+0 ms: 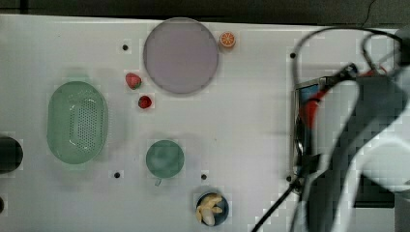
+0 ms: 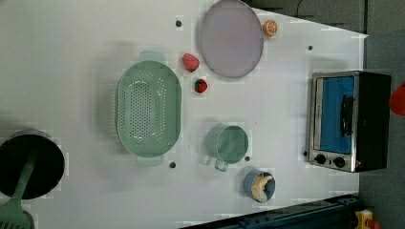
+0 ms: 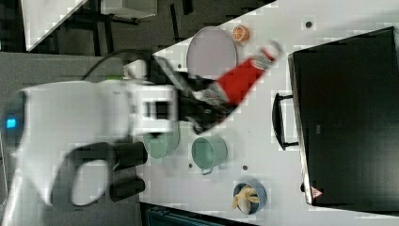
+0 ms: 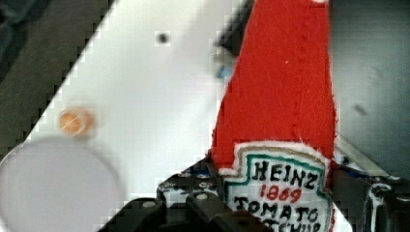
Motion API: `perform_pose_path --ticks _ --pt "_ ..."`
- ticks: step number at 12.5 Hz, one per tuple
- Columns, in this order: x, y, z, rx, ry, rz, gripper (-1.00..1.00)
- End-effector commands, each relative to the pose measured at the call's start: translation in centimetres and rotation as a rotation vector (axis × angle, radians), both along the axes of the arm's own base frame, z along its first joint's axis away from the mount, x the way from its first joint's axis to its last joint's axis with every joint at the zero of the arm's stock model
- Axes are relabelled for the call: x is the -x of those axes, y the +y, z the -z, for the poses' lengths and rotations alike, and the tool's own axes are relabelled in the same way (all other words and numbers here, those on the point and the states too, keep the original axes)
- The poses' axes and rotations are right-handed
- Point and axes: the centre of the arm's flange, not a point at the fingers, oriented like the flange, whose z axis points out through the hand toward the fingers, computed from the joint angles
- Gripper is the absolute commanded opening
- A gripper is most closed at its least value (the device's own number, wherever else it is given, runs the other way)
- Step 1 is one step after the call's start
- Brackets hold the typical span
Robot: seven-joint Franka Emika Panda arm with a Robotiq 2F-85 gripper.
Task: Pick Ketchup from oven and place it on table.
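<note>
White bench [image 2: 286, 119], so next we'd carry the Ketchup [image 3: 240, 77], clamped in the tool [image 3: 207, 106], onto the oven [image 3: 346, 117] and lower gently.

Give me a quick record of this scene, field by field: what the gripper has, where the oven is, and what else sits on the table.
Gripper: gripper shut on the Ketchup, bottle held in the air
Ketchup: red plush bottle, label reads Heinz Tomato Ketchup
Oven: oven at the left view's right edge, door closed
Table: table white
On table: green colander, green mug, grey plate, two strawberries, orange slice, blue bowl with a banana
</note>
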Motion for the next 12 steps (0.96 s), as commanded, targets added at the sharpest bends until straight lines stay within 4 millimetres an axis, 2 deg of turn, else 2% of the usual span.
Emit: perform_pose_path --ticks 1,3,5,8,12 --pt "-4.0 11.2 -0.1 -0.016 0.002 -0.381 0.29" --pt "-4.8 16.0 1.4 -0.036 0.026 -0.453 0.29" --pt "-4.5 19.3 3.9 -0.05 0.08 -0.464 0.29" --pt "-2.9 22.6 8.9 -0.032 0.178 -0.41 0.29" --pt "-1.4 25.5 15.6 -0.014 0.158 -0.401 0.29"
